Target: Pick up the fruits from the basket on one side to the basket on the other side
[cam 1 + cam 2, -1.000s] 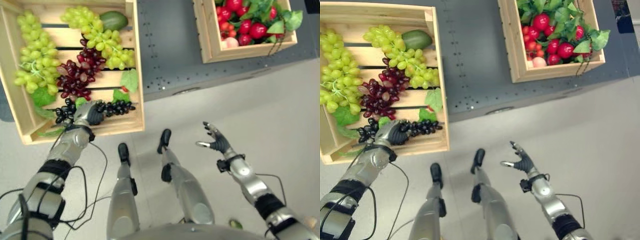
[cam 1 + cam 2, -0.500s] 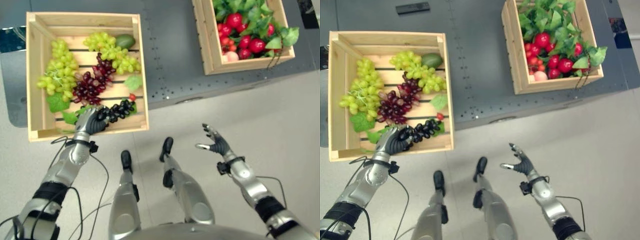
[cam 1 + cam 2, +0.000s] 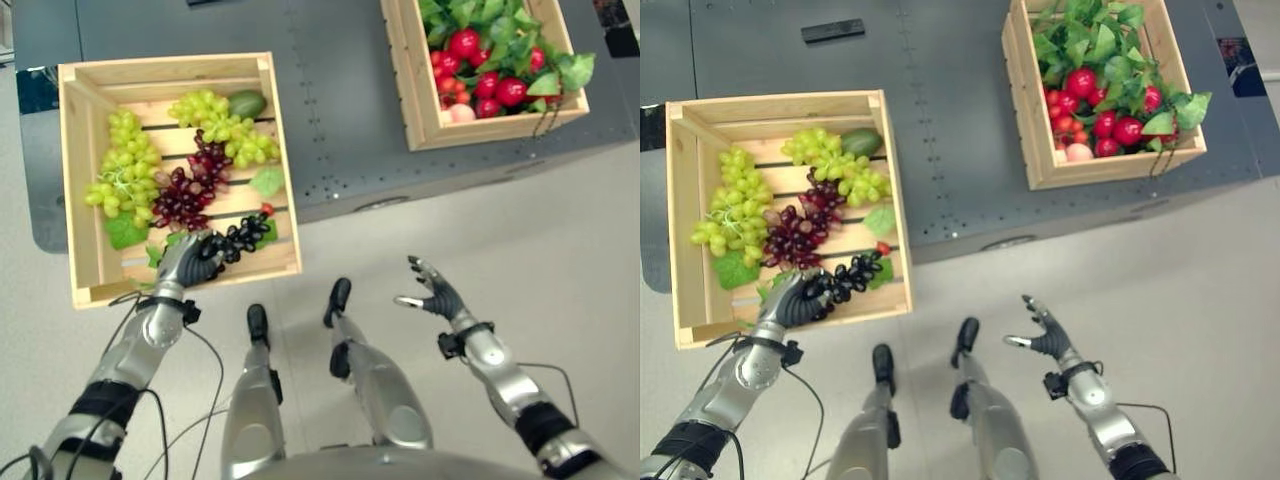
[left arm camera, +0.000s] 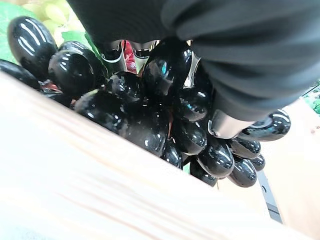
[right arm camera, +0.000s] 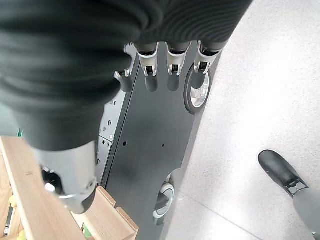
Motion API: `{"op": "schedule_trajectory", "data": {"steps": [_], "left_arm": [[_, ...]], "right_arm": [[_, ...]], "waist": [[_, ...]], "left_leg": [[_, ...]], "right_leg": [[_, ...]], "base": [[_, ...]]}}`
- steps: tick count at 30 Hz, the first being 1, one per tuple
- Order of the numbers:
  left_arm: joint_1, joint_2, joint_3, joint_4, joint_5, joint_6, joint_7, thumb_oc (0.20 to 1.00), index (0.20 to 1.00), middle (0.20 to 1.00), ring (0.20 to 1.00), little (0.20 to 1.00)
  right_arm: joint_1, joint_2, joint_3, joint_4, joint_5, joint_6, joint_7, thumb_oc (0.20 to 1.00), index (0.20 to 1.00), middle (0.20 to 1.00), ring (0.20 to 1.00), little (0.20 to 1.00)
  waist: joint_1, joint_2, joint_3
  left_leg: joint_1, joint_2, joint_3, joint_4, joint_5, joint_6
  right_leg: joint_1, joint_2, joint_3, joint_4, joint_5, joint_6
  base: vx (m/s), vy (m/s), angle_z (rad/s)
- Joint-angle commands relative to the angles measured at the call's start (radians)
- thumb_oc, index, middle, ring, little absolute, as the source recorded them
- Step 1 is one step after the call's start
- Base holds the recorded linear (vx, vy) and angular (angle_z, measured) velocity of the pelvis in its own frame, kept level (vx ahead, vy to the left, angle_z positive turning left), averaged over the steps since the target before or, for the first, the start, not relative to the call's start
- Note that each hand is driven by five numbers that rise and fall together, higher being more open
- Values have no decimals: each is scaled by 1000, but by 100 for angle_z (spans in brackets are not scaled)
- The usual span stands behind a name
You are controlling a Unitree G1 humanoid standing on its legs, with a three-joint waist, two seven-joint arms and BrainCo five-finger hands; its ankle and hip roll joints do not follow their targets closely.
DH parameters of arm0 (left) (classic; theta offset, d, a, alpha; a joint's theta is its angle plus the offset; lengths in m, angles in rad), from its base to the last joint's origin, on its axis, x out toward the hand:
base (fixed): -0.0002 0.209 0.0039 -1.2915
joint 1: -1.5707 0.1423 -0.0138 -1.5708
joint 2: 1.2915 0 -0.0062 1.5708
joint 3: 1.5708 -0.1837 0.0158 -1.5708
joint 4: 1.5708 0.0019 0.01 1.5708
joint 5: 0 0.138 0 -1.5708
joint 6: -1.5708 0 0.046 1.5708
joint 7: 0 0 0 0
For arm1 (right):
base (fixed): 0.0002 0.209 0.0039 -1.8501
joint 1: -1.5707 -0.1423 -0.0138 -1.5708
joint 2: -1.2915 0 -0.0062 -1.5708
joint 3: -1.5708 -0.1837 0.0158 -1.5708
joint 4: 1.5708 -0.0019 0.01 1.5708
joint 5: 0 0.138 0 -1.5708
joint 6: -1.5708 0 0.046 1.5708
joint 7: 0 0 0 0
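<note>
A wooden crate (image 3: 77, 180) on the left of the dark table holds green grapes (image 3: 122, 172), red grapes (image 3: 190, 187), an avocado (image 3: 246, 103) and a bunch of black grapes (image 3: 243, 236) by its near wall. My left hand (image 3: 187, 262) is curled round the black grapes (image 4: 145, 125) just inside that wall. A second crate (image 3: 418, 90) at the right holds red fruits (image 3: 490, 70) among green leaves. My right hand (image 3: 432, 292) hovers open over the floor, well short of the table, fingers (image 5: 172, 62) spread and empty.
The dark table (image 3: 340, 110) runs between the two crates, with its front edge just beyond my hands. A small black object (image 3: 833, 30) lies on the table beyond the left crate. Light floor (image 3: 560, 240) lies on the near side.
The left crate looks smaller and more of the table shows. My left hand stays closed on the black grapes; the right hand keeps its pose.
</note>
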Motion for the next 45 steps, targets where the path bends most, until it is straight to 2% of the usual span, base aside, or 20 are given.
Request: {"op": "schedule_trajectory", "data": {"steps": [1, 6, 17, 25, 26, 27, 28, 29, 30, 31, 32, 45], "left_arm": [[97, -7, 17, -32, -26, -50, 9, 200, 200, 200, 200, 200], [95, -17, 16, -24, -19, -50, 24, 200, 200, 200, 200, 200], [100, -25, 55, -160, -68, -91, 73, 200, 200, 200, 200, 200], [19, -45, 50, -190, -68, -78, 108, 200, 200, 200, 200, 200], [7, -48, 52, -201, -67, -76, 112, 200, 200, 200, 200, 200], [-8, -51, 54, -218, -67, -74, 118, 200, 200, 200, 200, 200], [-15, -51, 56, -229, -66, -71, 119, 200, 200, 200, 200, 200], [-25, -54, 60, -237, -67, -71, 123, 200, 200, 200, 200, 200], [-38, -57, 60, -240, -68, -68, 127, 200, 200, 200, 200, 200], [-39, -57, 60, -239, -68, -68, 127, 200, 200, 200, 200, 200], [-70, -60, 58, -252, -63, -65, 133, 200, 200, 200, 200, 200], [-164, -82, 81, -313, -70, -56, 153, 200, 200, 200, 200, 200]], "right_arm": [[-16, 9, 6, 6, -23, -43, -21, 1000, 1000, 1000, 1000, 1000], [-9, 9, 3, -9, -21, -46, -23, 1000, 1000, 1000, 1000, 1000], [9, 16, 12, -10, -19, -56, -28, 1000, 1000, 1000, 1000, 1000], [5, 24, 29, -1, -30, -48, -30, 1000, 1000, 1000, 1000, 1000], [6, 23, 28, -5, -31, -47, -29, 1000, 1000, 1000, 1000, 1000], [8, 24, 30, -7, -31, -44, -26, 1000, 1000, 1000, 1000, 1000], [10, 24, 28, -9, -31, -44, -26, 1000, 1000, 1000, 1000, 1000], [13, 25, 28, -12, -31, -41, -23, 1000, 1000, 1000, 1000, 1000], [13, 25, 28, -12, -29, -41, -22, 1000, 1000, 1000, 1000, 1000], [12, 26, 28, -12, -30, -41, -21, 1000, 1000, 1000, 1000, 1000], [11, 25, 28, -15, -29, -38, -17, 1000, 1000, 1000, 1000, 1000], [12, 32, 22, -17, -40, -27, -4, 1000, 1000, 1000, 1000, 1000]], "waist": [[9, -17, -62], [10, -16, -63], [8, -19, -67], [-3, -31, -80], [-6, -38, -74], [-9, -34, -84], [-11, -40, -79], [-12, -36, -88], [-16, -43, -84], [-15, -38, -91], [-20, -46, -89], [-39, -56, -113]], "left_leg": [[-50, -29, -3, 5, -26, 43], [-47, -29, -2, -1, -26, 44], [-41, -26, 0, -6, -28, 43], [-39, -24, 4, -2, -34, 43], [-51, -31, 19, 4, -13, 50], [-40, -24, 5, -2, -34, 43], [-50, -30, 19, 4, -15, 50], [-38, -24, 6, -3, -36, 44], [-48, -29, 20, 3, -17, 50], [-37, -23, 7, -4, -36, 43], [-47, -29, 23, 2, -17, 49], [-38, -28, 34, 10, -32, 51]], "right_leg": [[-22, -12, -25, 97, -96, 97], [-22, -11, -25, 95, -95, 99], [-18, -9, -25, 91, -96, 98], [-17, -3, -20, 89, -96, 96], [-25, -13, -36, 90, -76, 84], [-17, -3, -19, 88, -94, 95], [-25, -12, -36, 90, -76, 84], [-17, -2, -19, 87, -95, 95], [-24, -11, -34, 89, -76, 84], [-17, -1, -17, 86, -94, 95], [-24, -10, -32, 87, -75, 84], [-21, -3, -19, 85, -76, 81]], "base": [[0, 0, 0], [0, 0, 0], [0, 0, 0], [-10, 0, 0], [0, 0, 0], [-79, 0, -3], [108, -11, -3], [-73, 0, -4], [99, -8, -2], [-74, 1, -3], [0, 0, 0], [-1, -1, -2]]}}
